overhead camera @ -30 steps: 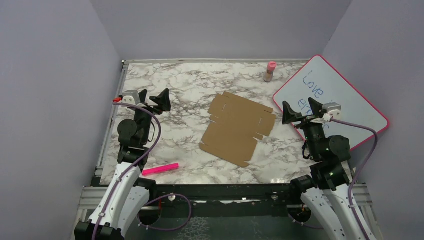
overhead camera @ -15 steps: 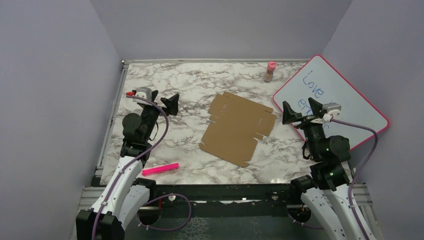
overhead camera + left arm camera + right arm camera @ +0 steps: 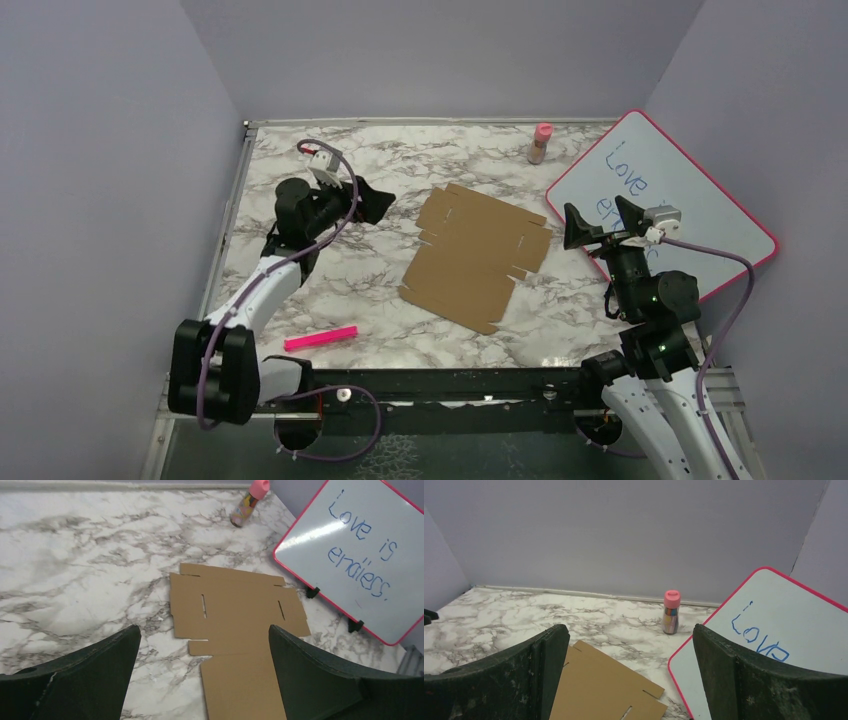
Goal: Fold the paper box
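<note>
left gripper point(image 3: 378, 203), open and empty, has swung far and right toward the flat box point(image 3: 475, 258); right gripper point(image 3: 592, 222) unmoved, open; folding not begun.

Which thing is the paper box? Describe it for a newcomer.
On the marble table, look near the middle, just left of the pink-framed whiteboard. The paper box lies there flat and unfolded: a plain brown cardboard sheet with flaps and slits, the only brown thing beside a pink-capped bottle and a pink stick.

Open tabletop point(image 3: 365, 275) left of the box point(image 3: 478, 258); whiteboard point(image 3: 670, 195) hems its right, bottle point(image 3: 541, 143) stands behind, marker point(image 3: 321, 338) lies front-left.
</note>
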You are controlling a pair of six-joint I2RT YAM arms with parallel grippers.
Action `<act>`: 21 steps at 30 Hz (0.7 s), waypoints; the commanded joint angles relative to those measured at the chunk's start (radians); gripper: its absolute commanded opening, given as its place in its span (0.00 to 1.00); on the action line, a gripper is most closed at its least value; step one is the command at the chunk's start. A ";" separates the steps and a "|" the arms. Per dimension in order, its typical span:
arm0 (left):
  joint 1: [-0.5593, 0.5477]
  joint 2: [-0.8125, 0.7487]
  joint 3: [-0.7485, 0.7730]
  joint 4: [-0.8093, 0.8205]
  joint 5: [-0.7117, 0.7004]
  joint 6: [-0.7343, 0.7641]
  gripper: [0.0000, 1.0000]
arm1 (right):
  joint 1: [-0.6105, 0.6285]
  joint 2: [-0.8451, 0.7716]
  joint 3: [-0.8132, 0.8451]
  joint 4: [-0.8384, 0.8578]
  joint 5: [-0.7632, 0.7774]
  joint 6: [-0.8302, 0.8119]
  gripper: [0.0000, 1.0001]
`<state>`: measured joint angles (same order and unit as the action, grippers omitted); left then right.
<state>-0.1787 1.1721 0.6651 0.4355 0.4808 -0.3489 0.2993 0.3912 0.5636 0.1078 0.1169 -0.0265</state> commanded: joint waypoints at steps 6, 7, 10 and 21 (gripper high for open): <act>0.002 0.353 0.191 -0.024 0.280 -0.233 0.99 | -0.003 -0.013 -0.010 0.017 -0.042 0.015 1.00; -0.003 0.384 0.208 -0.025 0.278 -0.243 0.99 | -0.003 -0.013 -0.010 0.018 -0.045 0.016 1.00; -0.012 0.476 0.268 -0.028 0.275 -0.264 0.96 | -0.003 -0.012 -0.012 0.020 -0.056 0.017 1.00; -0.057 0.859 0.665 -0.385 0.262 -0.047 0.77 | -0.003 -0.009 -0.005 0.010 -0.087 0.013 1.00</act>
<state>-0.2058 1.9461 1.1824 0.2546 0.7330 -0.5350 0.2993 0.3901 0.5632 0.1074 0.0658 -0.0181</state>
